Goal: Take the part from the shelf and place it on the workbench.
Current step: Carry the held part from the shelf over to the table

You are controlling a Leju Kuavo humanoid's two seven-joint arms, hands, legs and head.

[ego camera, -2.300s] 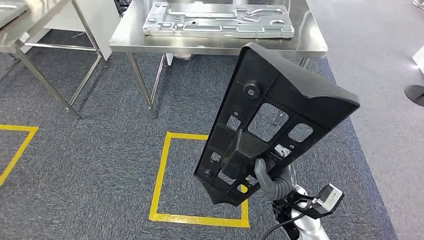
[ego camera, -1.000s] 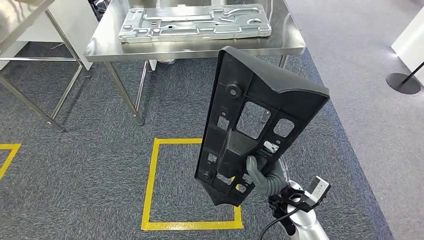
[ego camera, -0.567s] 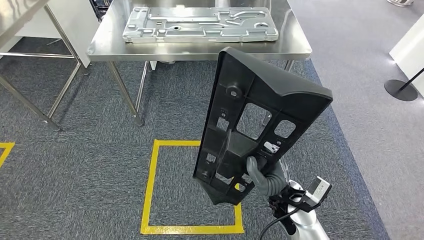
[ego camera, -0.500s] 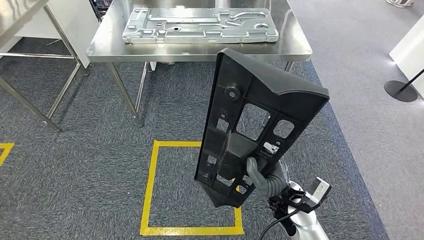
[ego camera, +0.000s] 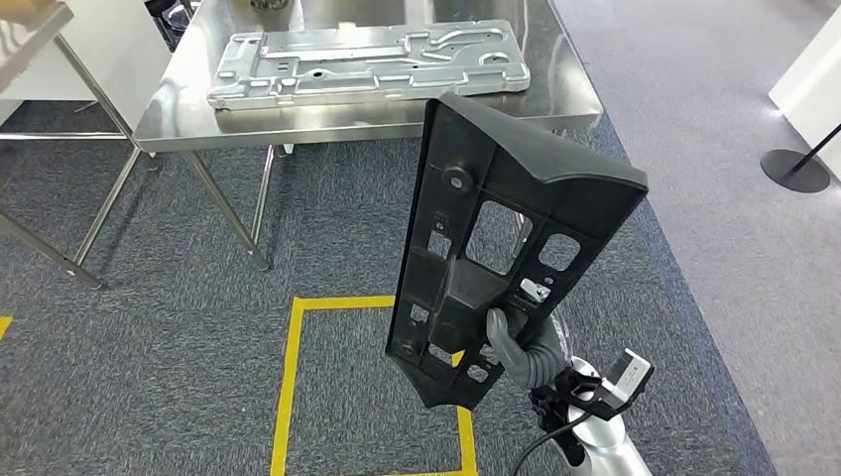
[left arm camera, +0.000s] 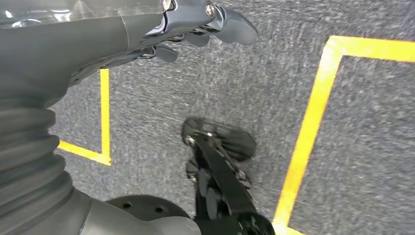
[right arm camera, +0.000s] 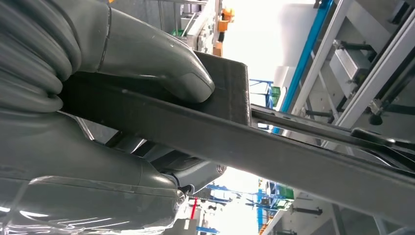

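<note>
A long black plastic part (ego camera: 506, 238) with several cut-outs stands upright in front of me, held near its lower end by my right hand (ego camera: 521, 349). In the right wrist view the grey thumb (right arm camera: 161, 63) presses on the part's dark edge (right arm camera: 235, 142). The steel workbench (ego camera: 179, 119) lies ahead, beyond the part's top. My left hand (left arm camera: 195, 29) hangs over the carpet, holding nothing, its fingers loosely bent.
A flat silver metal panel (ego camera: 367, 59) lies on the workbench. A second steel table (ego camera: 30, 30) stands at the far left. A yellow taped square (ego camera: 293, 387) marks the grey carpet below. A black stand base (ego camera: 798, 171) sits on the floor at right.
The whole picture has shifted: the workbench and taped square now sit lower and further left, so the camera moved forward. The part stays held in my right hand.
</note>
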